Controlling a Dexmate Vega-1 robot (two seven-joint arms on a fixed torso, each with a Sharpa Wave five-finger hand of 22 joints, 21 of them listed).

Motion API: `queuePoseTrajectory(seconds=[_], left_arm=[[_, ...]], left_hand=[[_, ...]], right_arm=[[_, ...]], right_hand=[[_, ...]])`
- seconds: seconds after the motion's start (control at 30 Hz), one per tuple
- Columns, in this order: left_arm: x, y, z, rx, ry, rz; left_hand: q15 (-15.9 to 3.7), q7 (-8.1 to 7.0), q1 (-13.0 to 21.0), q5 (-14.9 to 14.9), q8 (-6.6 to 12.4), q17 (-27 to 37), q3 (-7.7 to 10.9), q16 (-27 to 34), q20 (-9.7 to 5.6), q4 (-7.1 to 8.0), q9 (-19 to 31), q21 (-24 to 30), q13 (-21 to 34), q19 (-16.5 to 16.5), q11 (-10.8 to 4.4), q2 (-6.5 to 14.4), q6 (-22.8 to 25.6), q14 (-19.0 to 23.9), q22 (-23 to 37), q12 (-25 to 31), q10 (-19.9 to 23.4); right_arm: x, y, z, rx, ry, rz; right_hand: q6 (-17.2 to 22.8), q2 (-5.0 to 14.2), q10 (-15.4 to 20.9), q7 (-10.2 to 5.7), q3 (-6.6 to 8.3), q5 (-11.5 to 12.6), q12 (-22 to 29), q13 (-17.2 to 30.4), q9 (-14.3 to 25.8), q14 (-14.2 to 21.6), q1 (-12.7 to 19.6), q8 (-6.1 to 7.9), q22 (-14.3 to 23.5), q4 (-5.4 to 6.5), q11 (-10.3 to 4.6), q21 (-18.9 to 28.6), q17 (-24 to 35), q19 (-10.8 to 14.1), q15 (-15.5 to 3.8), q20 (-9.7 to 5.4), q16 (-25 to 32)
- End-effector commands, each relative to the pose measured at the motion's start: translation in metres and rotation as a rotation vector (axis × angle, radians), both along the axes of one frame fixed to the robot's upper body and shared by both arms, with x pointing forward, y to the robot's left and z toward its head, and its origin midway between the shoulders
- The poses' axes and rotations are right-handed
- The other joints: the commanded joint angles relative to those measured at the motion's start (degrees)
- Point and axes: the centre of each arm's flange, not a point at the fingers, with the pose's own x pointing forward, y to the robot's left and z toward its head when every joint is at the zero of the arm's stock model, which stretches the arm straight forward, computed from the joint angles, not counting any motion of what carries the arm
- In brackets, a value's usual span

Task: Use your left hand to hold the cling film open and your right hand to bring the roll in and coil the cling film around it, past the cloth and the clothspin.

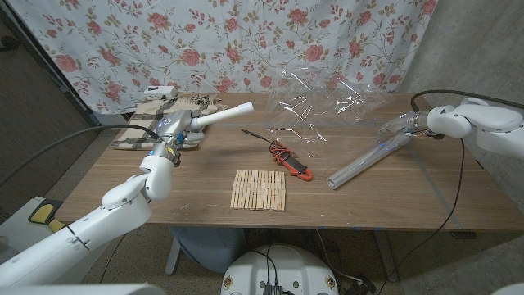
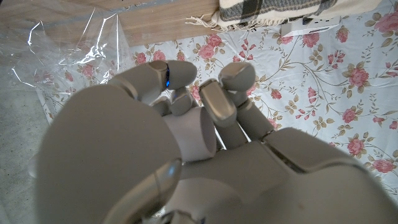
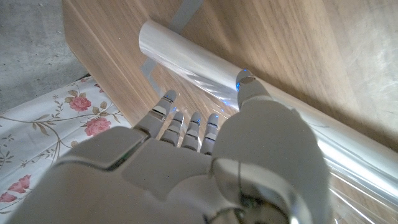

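The right hand [image 1: 422, 123] is open at the far end of the roll [image 1: 364, 160], fingers and thumb spread by the shiny tube. The roll lies slanted on the table [image 1: 164, 209] at about three o'clock, its open end pointing toward the table's middle. The left hand [image 1: 182, 124], at about ten o'clock, is closed around a white tube [image 1: 225, 115] that sticks out toward the middle; it has no film in it as far as the pictures show.

To do this step well, I would close the right hand firmly, low on the roll, then carry it toward the loose cling film [image 1: 327, 102] without letting the free end drag. The film needs one edge held taut before any coiling starts (slack film tends to cling to itself and bunch).

The cling film is a clear, crumpled sheet at about one o'clock, standing up in folds against the flowered curtain [image 1: 246, 41], with bright creases. The cloth [image 1: 143, 123] lies by the left hand. A row of wooden clothespins [image 1: 259, 190] sits near the front at six o'clock, and a red and black tool [image 1: 291, 160] lies between it and the film.
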Motion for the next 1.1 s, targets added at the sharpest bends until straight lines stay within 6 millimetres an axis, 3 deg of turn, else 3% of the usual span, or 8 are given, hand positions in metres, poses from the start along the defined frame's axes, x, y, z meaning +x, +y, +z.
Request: queuePoseTrajectory(seconds=[0.03, 0.43, 0.83, 0.93, 1.07, 1.1], left_arm=[[-0.001, -0.001, -0.001, 0.011, 0.006, -0.002], [-0.002, -0.001, 0.000, 0.013, 0.003, -0.001], [-0.002, -0.001, 0.004, 0.021, 0.002, -0.001], [-0.002, -0.002, 0.004, 0.022, 0.003, -0.002], [-0.002, -0.003, 0.003, 0.021, 0.005, -0.004], [-0.001, -0.003, 0.003, 0.022, 0.006, -0.005]], left_hand=[[0.08, 0.01, -0.4, 0.2, 14.51, 0.1, 0.34, 0.4, -0.04, -0.09, 5.3, 0.0, 6.9, 0.0, -0.18, -0.1, 0.1, -0.1, 0.3, 11.7, 3.3], [0.09, 0.04, -0.5, 0.2, 14.50, 0.0, 0.42, 0.3, 0.08, -0.02, 5.3, -0.1, 6.9, 0.1, -0.18, 0.0, 0.1, -0.1, 0.1, 11.7, 3.3], [0.07, 0.01, -0.4, 0.2, 14.49, 0.0, 0.40, 0.3, 0.05, -0.04, 5.3, -0.1, 6.9, 0.0, -0.18, 0.0, 0.0, -0.1, -0.1, 11.7, 3.3], [0.09, 0.04, -0.5, 0.2, 14.49, 0.0, 0.39, 0.3, 0.05, 0.00, 5.3, -0.2, 6.9, 0.0, -0.18, 0.0, 0.0, -0.1, -0.3, 11.7, 3.3], [0.08, 0.04, -0.5, 0.2, 14.49, 0.0, 0.38, 0.3, 0.00, -0.02, 5.3, -0.2, 6.9, 0.1, -0.18, 0.0, -0.1, -0.1, -0.4, 11.7, 3.2], [0.08, 0.04, -0.4, 0.2, 14.49, 0.0, 0.38, 0.3, -0.01, -0.03, 5.3, -0.2, 6.9, 0.2, -0.18, 0.0, -0.1, -0.1, -0.5, 11.7, 3.2]], right_arm=[[0.002, -0.001, -0.003, 0.003, 0.020, -0.010], [0.009, 0.000, -0.008, 0.015, 0.048, -0.012], [0.015, 0.000, -0.013, 0.047, 0.070, -0.016], [0.016, -0.001, -0.014, 0.057, 0.073, -0.016], [0.019, -0.003, -0.015, 0.082, 0.082, -0.026], [0.020, -0.004, -0.015, 0.086, 0.085, -0.029]], right_hand=[[1.2, -0.49, 3.3, 0.02, 0.98, -0.5, 1.7, 0.5, 0.7, 1.3, 0.0, 0.77, 0.1, -0.04, -0.73, -0.3, 0.1, 0.2, -3.92, 0.45, 0.0], [2.0, -0.67, 2.9, -0.61, 1.76, -1.0, 1.8, 1.0, 1.2, 1.7, 0.1, 1.39, 0.0, -0.16, -0.77, -0.4, 0.0, 0.1, -4.22, 0.90, -0.3], [4.2, -1.18, 5.4, -0.47, 2.62, -2.0, 2.9, 1.6, 2.3, 7.0, -0.3, 3.11, 0.0, -0.02, -1.29, 0.5, -0.3, 3.6, -6.17, 0.24, 1.1], [4.6, -1.13, 5.7, -0.76, 3.33, -2.5, 3.0, 2.0, 3.0, 10.8, -0.1, 3.88, 0.1, -0.09, -1.50, 1.0, -0.6, 6.1, -5.84, -0.20, 1.9], [6.4, -1.02, 6.7, -0.48, 4.36, -3.1, 3.6, 2.7, 4.2, 15.5, 0.1, 5.69, 0.4, -0.14, -1.51, 2.2, -0.8, 10.9, -6.65, 1.89, 2.7], [6.8, -1.00, 8.6, -0.57, 4.98, -3.4, 4.6, 3.2, 4.8, 16.8, 0.3, 6.50, 0.5, -0.20, -1.75, 2.8, -0.8, 13.8, -7.16, 2.65, 2.6]])
